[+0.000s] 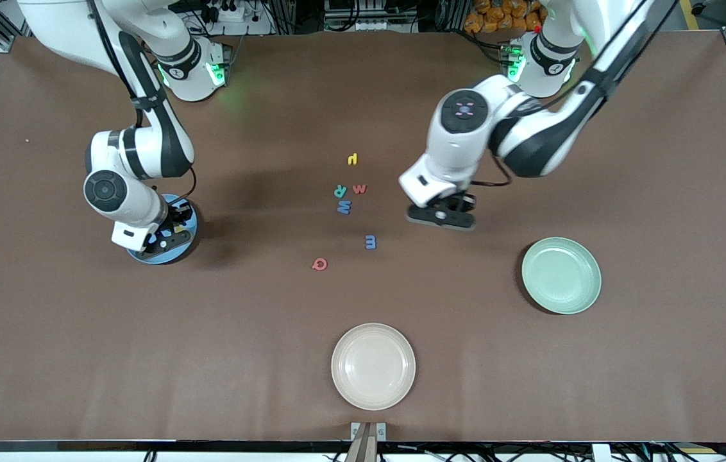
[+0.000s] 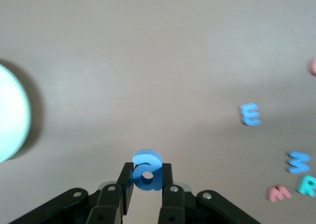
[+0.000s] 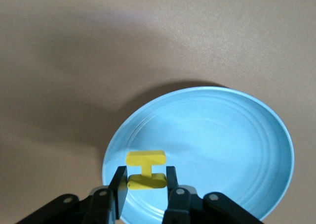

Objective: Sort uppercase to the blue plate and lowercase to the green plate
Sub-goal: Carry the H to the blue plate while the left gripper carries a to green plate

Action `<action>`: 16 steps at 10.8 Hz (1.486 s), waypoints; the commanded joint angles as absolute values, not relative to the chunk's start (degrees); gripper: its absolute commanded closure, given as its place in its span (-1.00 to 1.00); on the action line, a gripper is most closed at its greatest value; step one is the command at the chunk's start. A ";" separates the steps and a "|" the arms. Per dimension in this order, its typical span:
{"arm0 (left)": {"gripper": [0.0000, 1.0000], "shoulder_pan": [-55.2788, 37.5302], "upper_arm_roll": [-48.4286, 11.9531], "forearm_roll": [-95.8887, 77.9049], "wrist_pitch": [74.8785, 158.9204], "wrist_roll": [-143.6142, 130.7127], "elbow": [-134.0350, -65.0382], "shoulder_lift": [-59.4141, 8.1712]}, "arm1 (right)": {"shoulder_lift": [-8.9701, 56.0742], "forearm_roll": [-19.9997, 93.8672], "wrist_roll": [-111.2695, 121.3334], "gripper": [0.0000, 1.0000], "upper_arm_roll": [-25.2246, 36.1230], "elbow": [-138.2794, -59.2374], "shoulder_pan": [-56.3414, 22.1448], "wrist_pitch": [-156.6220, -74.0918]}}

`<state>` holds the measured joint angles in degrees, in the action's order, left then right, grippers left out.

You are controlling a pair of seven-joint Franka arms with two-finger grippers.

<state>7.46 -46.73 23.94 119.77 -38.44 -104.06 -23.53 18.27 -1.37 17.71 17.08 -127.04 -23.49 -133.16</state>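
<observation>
My right gripper (image 1: 167, 235) hangs low over the blue plate (image 1: 150, 259), shut on the yellow H (image 3: 145, 170), which is over the plate's (image 3: 222, 135) inside near its rim. My left gripper (image 1: 443, 217) is in the air over the bare table between the loose letters and the green plate (image 1: 560, 275), shut on a round blue lowercase a (image 2: 146, 170). Loose on the table lie a yellow hooked letter (image 1: 353, 158), a red M/W (image 1: 359, 188), a teal R (image 1: 340, 190), two blue letters (image 1: 344, 206) (image 1: 370, 242) and a red Q (image 1: 319, 264).
A cream-white plate (image 1: 372, 366) sits near the table's front edge, nearer to the front camera than the letters. The green plate's rim (image 2: 10, 115) shows at the edge of the left wrist view, with bare brown table between it and the held letter.
</observation>
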 commanded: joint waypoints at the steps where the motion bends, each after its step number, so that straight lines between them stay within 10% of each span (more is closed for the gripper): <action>1: 1.00 10.28 -40.13 23.02 119.71 -29.33 -105.82 -22.59 | 19.07 -2.11 18.46 -0.41 16.70 -126.12 -22.94 -133.33; 8: 1.00 10.28 -21.90 23.02 121.02 -12.22 -105.74 -29.17 | 16.00 5.27 2.42 -0.49 7.41 -125.86 -24.00 -132.28; 9: 0.83 10.28 -20.23 23.46 121.55 -12.13 -105.21 -30.14 | 15.91 5.27 -2.33 -0.49 5.21 -125.77 -24.08 -132.54; 11: -0.67 10.28 -18.99 22.51 123.22 -8.38 -104.16 -29.97 | 15.91 5.27 -10.86 -0.50 1.33 -124.63 -25.74 -132.97; 12: -1.00 10.20 -18.98 22.41 123.22 -7.65 -103.28 -29.80 | 15.91 5.19 -16.29 -0.49 1.14 -122.89 -28.54 -132.98; 16: -1.00 9.67 -19.07 22.41 120.77 -7.73 -99.85 -26.29 | 25.38 4.92 -25.38 -0.49 1.41 -109.37 -32.25 -133.42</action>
<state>10.46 -19.34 23.71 123.07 -9.16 -100.56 -29.22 19.23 4.73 -23.08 1.18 -116.22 -32.40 -133.78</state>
